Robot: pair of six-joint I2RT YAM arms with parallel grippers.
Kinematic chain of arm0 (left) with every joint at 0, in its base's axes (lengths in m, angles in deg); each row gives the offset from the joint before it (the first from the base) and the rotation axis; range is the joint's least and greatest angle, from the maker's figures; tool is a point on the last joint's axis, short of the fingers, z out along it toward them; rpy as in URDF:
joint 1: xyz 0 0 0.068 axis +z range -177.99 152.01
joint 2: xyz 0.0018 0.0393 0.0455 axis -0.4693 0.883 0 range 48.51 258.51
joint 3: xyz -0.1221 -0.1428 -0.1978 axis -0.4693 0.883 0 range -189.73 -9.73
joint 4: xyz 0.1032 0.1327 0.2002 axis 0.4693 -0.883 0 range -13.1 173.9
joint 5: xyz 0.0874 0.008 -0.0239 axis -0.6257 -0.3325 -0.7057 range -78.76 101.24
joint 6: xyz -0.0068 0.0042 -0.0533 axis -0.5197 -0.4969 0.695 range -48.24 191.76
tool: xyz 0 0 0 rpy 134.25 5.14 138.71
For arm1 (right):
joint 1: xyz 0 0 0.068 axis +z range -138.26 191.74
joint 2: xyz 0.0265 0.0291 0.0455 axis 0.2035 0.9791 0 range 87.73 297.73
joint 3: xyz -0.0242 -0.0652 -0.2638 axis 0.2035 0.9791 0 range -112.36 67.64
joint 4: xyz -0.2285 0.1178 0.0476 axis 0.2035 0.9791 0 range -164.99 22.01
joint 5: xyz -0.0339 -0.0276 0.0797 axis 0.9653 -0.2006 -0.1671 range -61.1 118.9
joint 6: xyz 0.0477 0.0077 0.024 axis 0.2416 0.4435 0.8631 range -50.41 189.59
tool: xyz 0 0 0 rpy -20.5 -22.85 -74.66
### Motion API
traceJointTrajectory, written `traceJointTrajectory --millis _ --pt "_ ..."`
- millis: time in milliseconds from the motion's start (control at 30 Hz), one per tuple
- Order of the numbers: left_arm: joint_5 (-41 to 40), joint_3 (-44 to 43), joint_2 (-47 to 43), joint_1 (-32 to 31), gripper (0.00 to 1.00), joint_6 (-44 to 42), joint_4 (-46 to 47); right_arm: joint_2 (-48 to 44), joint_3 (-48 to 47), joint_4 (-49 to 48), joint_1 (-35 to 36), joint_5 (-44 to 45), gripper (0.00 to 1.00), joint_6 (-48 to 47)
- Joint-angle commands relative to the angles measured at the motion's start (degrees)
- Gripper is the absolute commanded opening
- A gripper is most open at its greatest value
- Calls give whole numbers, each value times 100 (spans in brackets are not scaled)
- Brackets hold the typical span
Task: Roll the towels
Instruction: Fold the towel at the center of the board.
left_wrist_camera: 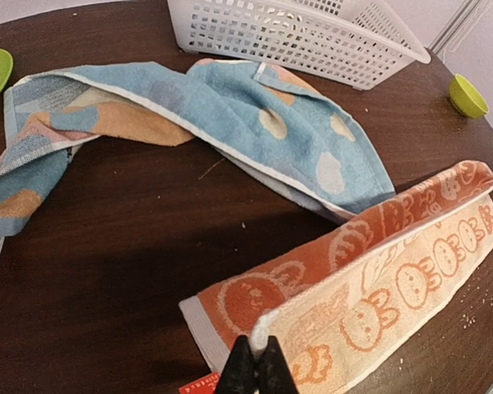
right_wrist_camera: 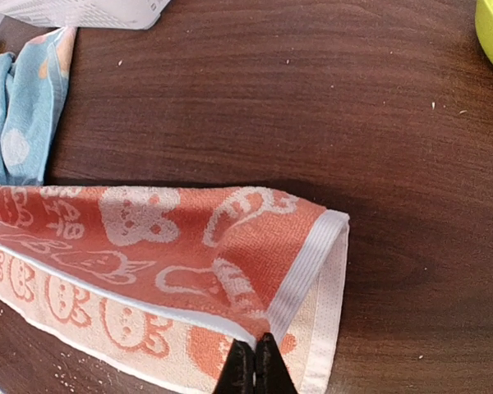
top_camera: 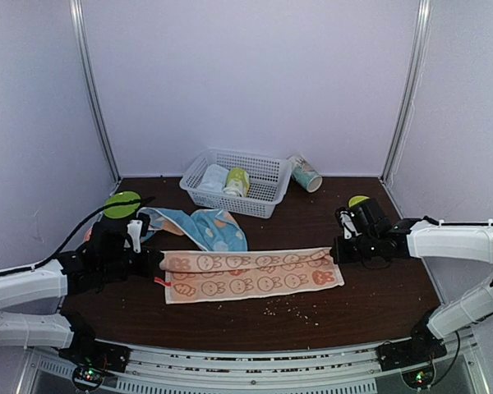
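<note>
Folding step: left gripper (left_wrist_camera: 255, 365) and right gripper (right_wrist_camera: 255, 363) each pinch closed on the peach towel (top_camera: 251, 275), seemingly its upper layer. Next: draw that edge toward 6 o'clock, release, then roll.

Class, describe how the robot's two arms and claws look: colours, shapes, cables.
The left arm and right arm have smooth white shells with black joints and wrists. A thin black cable runs along the left arm. The left claw and right claw have slim, tapering black fingers.
</note>
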Motion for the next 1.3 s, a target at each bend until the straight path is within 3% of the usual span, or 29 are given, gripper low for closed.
traceJointTrajectory --millis 0,267,633,667,700,733,800,833,900,1000,1100,1267 --pt "85 82 10 -93 0 53 63 -179 112 -64 124 256 0 121" --pt "196 217 -352 -177 0 80 -129 -728 293 229 153 368 0 96" --pt "323 423 -308 -289 0 282 -109 -730 688 163 217 186 0 201" --pt "363 423 -305 -312 0 293 -137 -734 730 159 247 121 2 244" --pt "365 413 -313 -348 0 328 -209 -768 753 179 296 70 10 299" --pt "351 399 -351 -380 6 369 -329 -827 785 221 359 34 23 376" --pt "329 378 -527 -429 37 520 -619 -1059 818 407 504 -21 54 538" --pt "324 376 -715 -456 49 639 -773 -1200 817 517 575 -23 63 618" --pt "322 363 -1038 -489 61 876 -1141 -1527 779 745 637 -69 73 720" --pt "276 283 -1489 -497 70 1178 -1589 -1973 599 1110 632 45 76 739" --pt "190 86 -1664 -496 72 1295 -1913 -2043 356 1267 470 92 76 759" --pt "-81 -220 -919 -465 73 1621 -1892 -1514 328 768 85 -20 69 943"
